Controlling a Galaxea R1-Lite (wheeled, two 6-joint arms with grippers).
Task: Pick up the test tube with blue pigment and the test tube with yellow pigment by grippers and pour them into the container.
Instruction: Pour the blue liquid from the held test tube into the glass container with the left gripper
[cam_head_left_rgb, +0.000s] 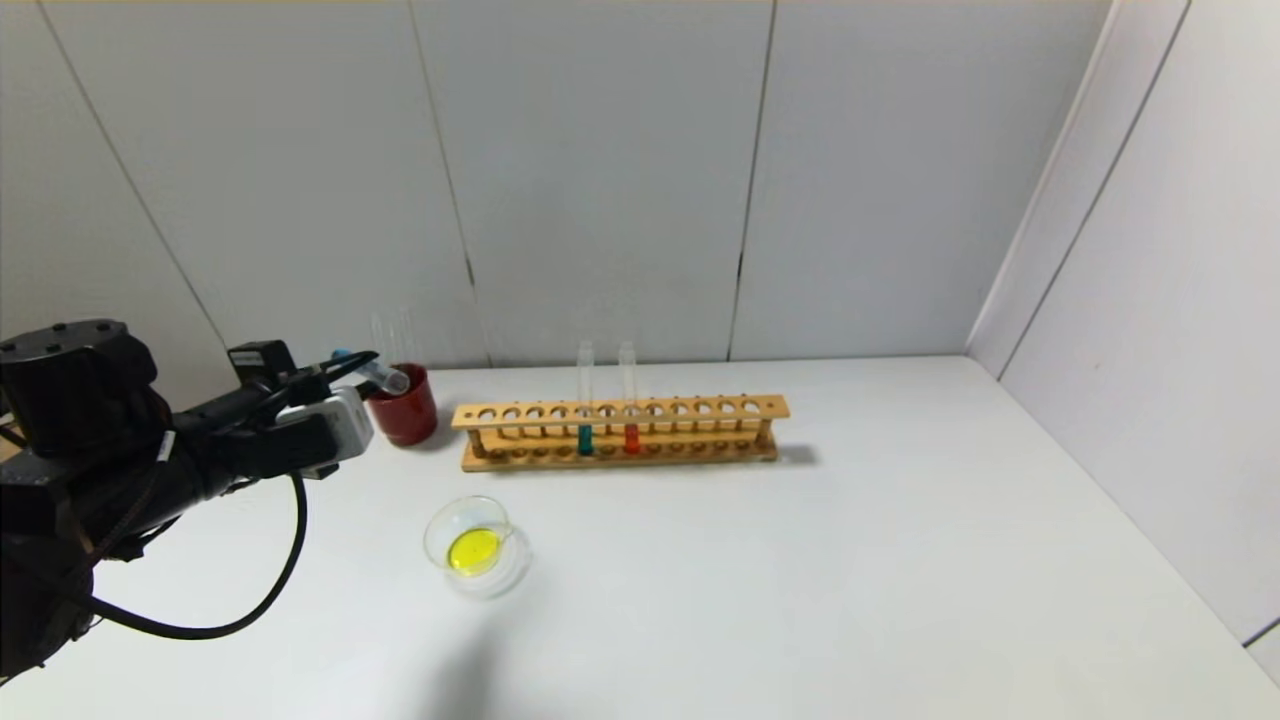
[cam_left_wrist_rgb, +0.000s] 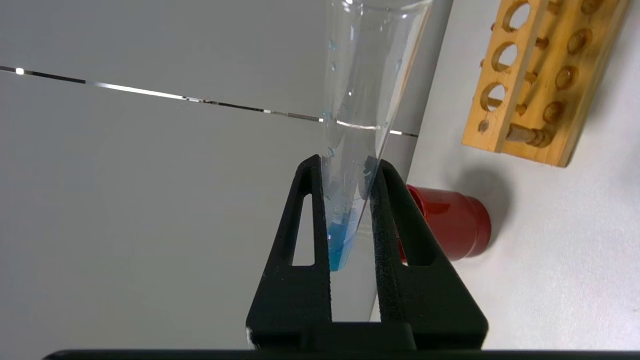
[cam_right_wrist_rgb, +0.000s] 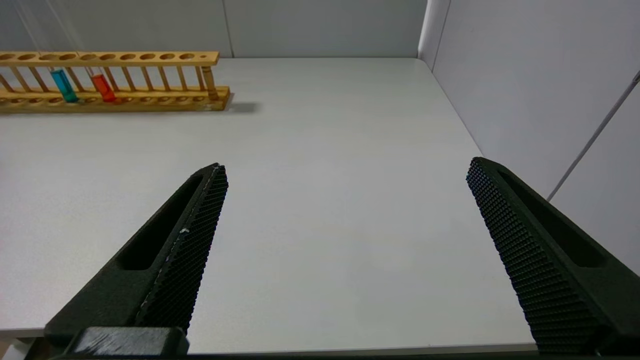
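My left gripper (cam_left_wrist_rgb: 345, 165) is clamped on a near-empty tube with blue traces (cam_left_wrist_rgb: 357, 100), tilted in front of the red cup (cam_head_left_rgb: 405, 405). My right gripper (cam_right_wrist_rgb: 345, 172) is spread wide, holding nothing. The dish (cam_head_left_rgb: 478, 546) near the rack (cam_head_left_rgb: 620, 432) holds yellow liquid.

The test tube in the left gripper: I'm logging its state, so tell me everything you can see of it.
The test tube is slim clear glass, round-ended, with a little blue liquid at its closed end and blue droplets along the inside wall. The black fingers of the left gripper clamp it near that end. It lies tilted, almost flat, with its open mouth in front of the red cup.
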